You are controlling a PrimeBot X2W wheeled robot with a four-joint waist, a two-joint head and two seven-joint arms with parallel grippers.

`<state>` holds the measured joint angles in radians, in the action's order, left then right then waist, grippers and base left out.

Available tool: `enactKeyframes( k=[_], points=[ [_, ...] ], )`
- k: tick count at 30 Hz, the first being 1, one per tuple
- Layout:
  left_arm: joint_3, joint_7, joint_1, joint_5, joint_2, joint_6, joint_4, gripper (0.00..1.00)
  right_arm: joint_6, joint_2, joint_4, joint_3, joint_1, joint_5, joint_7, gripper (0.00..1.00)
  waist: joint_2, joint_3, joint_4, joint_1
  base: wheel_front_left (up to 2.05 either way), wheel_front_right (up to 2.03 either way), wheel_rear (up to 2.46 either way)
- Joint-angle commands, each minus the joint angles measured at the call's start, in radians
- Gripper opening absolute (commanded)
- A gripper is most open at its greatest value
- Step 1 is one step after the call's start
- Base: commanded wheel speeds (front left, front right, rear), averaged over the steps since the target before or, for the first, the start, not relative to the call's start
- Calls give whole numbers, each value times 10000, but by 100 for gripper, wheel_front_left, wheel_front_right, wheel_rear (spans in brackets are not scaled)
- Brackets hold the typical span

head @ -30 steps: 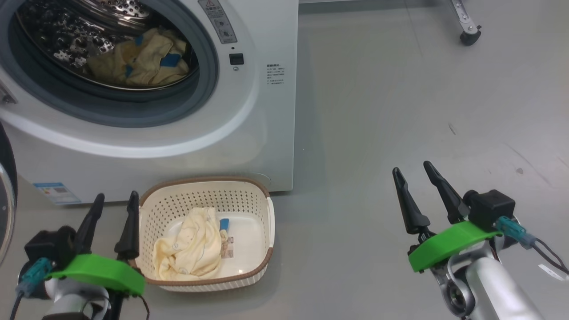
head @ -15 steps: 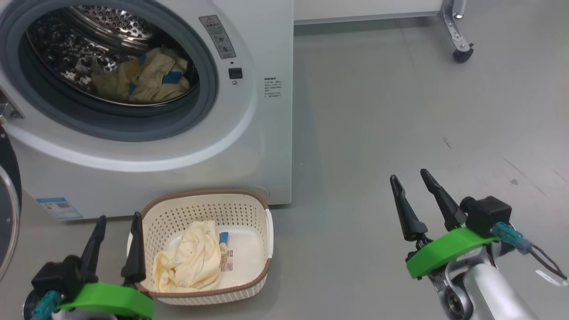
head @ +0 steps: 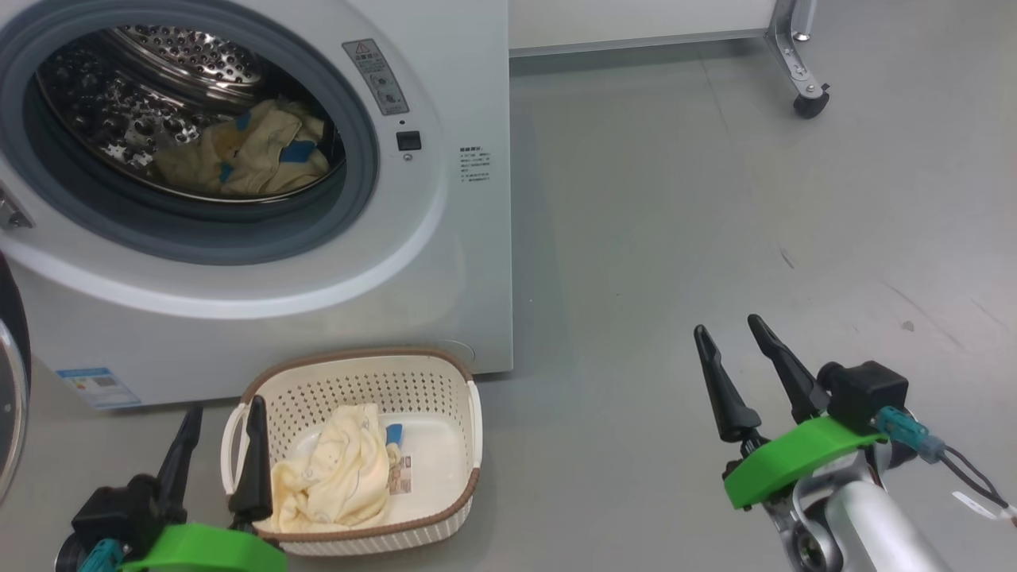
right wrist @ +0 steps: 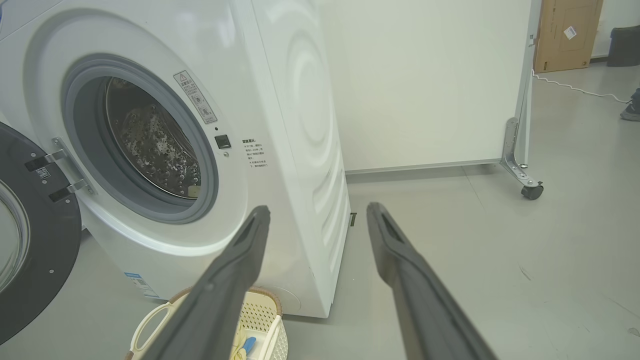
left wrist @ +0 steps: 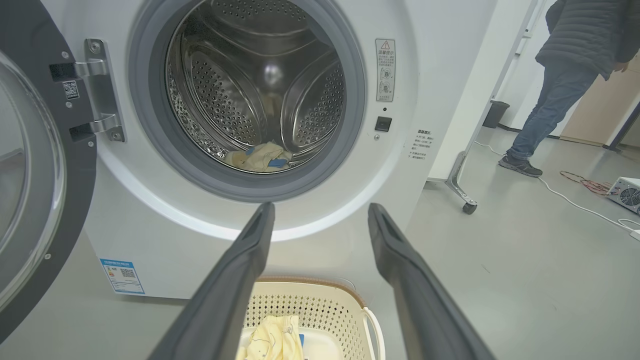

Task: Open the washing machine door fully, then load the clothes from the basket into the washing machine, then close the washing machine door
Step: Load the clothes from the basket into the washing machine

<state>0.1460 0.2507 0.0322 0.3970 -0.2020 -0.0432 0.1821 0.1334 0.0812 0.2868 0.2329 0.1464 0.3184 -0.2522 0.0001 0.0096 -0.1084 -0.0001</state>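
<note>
Right of spread left pincer (head: 226, 405), mid-loading: next reach into basket (head: 357, 355), clamp remaining clothes (head: 334, 477); right pincer (head: 726, 324) spread, empty.

Head view shifted – camera moved; left end effector (head: 225, 407) lower beside basket (head: 357, 385).

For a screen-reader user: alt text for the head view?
A white washing machine stands open with pale yellow clothes in its drum; a cream basket on the floor before it holds another garment. Both claws are open, the left claw by the basket, the right claw apart.
</note>
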Motion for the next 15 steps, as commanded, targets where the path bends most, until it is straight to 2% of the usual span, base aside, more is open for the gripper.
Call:
enactKeyframes(
  k=[1, 15],
  points=[
    [-497, 110, 256, -154, -85, -36, -245, 100, -27, 2, -271, 220, 253, 75, -95, 100, -1, -12, -10, 1, 0, 0, 0],
    [-874, 110, 189, -704, 341, -375, -17, 100, -27, 31, -218, 302, 277, 105, -95, 100, -1, -86, -89, 1, 0, 0, 0]
  ],
)
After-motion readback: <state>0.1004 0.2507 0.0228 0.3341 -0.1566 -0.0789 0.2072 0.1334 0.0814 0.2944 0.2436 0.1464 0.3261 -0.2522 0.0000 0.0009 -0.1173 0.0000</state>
